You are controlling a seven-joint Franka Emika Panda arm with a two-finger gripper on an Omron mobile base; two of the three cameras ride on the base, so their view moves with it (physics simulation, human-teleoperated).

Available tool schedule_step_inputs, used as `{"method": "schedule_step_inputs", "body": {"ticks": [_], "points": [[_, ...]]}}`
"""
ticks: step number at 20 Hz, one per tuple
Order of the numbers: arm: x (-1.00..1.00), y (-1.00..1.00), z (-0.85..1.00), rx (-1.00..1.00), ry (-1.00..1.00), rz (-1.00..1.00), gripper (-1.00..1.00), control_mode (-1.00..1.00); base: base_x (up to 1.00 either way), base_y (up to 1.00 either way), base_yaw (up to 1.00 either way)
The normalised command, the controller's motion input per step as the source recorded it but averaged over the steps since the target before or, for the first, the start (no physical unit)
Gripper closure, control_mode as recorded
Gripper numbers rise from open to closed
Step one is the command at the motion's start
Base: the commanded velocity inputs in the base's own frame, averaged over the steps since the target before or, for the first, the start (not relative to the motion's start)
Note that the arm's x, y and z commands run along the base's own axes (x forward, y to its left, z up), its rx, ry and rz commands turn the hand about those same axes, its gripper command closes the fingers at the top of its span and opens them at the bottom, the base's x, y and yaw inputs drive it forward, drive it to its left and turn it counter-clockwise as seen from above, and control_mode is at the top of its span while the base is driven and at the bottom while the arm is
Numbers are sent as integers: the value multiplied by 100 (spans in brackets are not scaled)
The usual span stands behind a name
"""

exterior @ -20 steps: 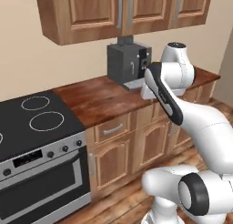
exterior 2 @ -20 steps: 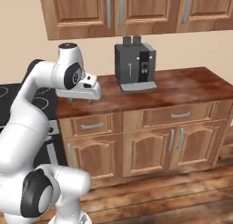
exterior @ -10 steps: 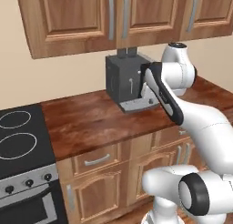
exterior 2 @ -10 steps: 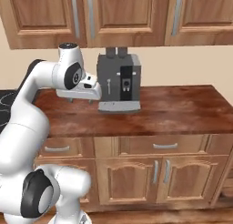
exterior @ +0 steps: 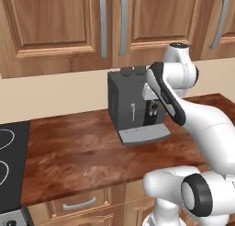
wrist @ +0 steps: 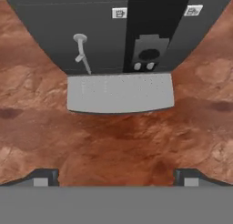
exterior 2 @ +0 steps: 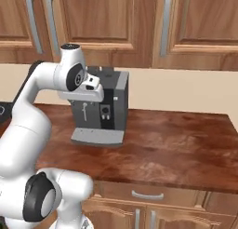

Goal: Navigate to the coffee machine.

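Straight ahead on the tabletop (exterior 2: 176,144) you face the coffee machine (wrist: 104,32), gripper (wrist: 116,175) spread wide and empty, since you only drive.

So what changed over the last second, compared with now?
The base drove right and closer: the coffee machine now sits large and central, and the stove has slid to the left edge. Nothing was grasped or released. The machine stays on the counter; the end effector stays open and empty in front of it.

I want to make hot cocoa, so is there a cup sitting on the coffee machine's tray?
No, the light grey drip tray at the foot of the coffee machine lies bare in the hand view, with no cup on it.
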Motion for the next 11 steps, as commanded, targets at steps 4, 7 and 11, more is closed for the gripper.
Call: {"method": "schedule_step_inputs", "body": {"ticks": [4, 7, 11], "points": [[0, 0, 0, 0, 0, 0, -100, 100, 79, -44, 22], [0, 0, 0, 0, 0, 0, -100, 100, 37, -40, 17], [0, 0, 0, 0, 0, 0, -100, 100, 0, -26, 2]]}}
